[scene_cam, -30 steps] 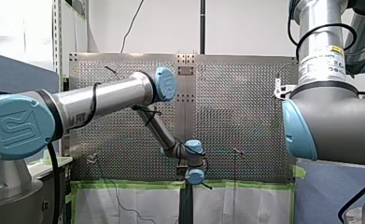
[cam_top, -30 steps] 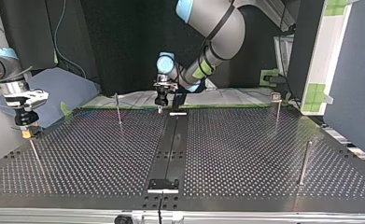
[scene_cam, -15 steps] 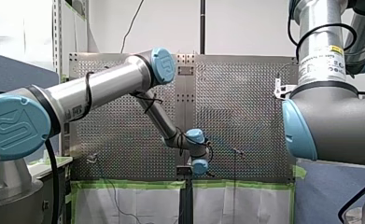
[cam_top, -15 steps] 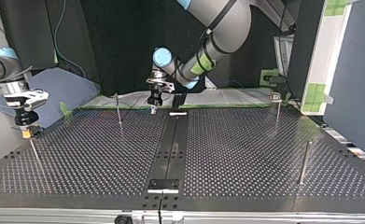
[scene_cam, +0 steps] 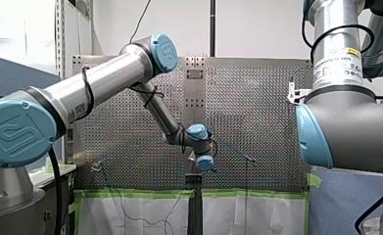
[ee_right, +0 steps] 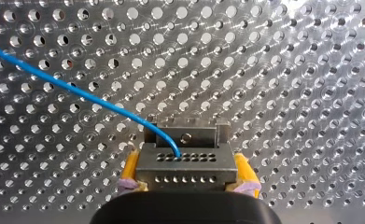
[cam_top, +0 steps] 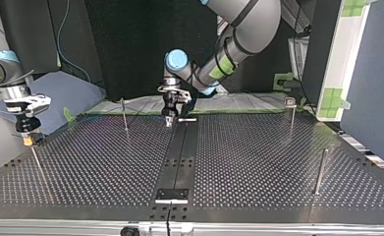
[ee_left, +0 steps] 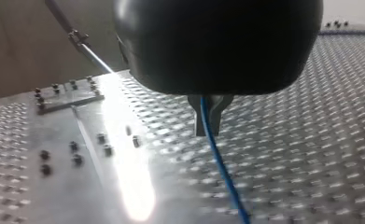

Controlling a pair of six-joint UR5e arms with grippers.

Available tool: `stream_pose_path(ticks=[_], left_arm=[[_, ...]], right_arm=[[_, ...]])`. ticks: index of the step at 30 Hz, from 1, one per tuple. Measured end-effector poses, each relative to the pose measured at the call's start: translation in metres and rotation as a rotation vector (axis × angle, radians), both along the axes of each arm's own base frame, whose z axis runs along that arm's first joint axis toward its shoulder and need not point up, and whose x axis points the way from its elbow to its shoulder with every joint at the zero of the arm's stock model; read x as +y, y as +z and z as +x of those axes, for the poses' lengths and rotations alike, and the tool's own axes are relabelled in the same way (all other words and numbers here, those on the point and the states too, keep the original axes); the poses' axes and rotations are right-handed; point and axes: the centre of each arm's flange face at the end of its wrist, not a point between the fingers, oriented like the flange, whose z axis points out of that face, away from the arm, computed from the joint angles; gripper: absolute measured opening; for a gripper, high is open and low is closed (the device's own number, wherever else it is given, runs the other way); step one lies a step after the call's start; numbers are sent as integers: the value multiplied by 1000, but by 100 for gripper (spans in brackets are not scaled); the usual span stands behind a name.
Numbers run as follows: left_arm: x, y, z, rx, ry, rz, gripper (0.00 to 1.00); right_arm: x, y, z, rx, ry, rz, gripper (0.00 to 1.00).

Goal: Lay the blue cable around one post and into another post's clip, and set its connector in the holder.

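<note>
In the left wrist view my left gripper (ee_left: 207, 122) is shut, its metal fingers pinching the thin blue cable (ee_left: 220, 165), which runs on from the fingertips over the perforated plate. In the top view my left gripper (cam_top: 169, 118) hangs over the far end of the black centre strip (cam_top: 179, 157). My right gripper (ee_right: 185, 179) is shut, its yellow pads (ee_right: 129, 170) clamped on the grey connector (ee_right: 185, 161); the blue cable (ee_right: 77, 88) rises from a hole in the connector's top and curves away to the left. In the top view my right gripper (cam_top: 28, 138) is at the left edge, above a thin post (cam_top: 37, 164).
Thin posts stand at the far left (cam_top: 124, 117), the far right with a clip on top (cam_top: 290, 104), and the near right (cam_top: 319, 172). A black plate (cam_top: 171, 195) sits at the strip's near end. A clipped post (ee_left: 80, 39) shows beside my left gripper.
My left arm's elbow has risen, and its gripper has swung to the top view's left and back, ending slightly nearer the strip. My right arm has not moved.
</note>
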Motion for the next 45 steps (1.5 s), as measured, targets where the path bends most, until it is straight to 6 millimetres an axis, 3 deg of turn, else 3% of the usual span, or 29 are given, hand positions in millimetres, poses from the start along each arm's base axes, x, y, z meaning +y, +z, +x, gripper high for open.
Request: stream_pose_path(ticks=[10, 24, 36, 45], left_arm=[[53, 42, 23, -72, 97, 50, 0], [70, 91, 3, -159, 133, 114, 0], [109, 119, -4, -158, 189, 157, 0], [155, 135, -1, -143, 217, 249, 0]], right_arm=[[0, 0, 0, 0, 0, 0, 0], [0, 0, 0, 0, 0, 0, 0], [0, 0, 0, 0, 0, 0, 0], [0, 0, 0, 0, 0, 0, 0]])
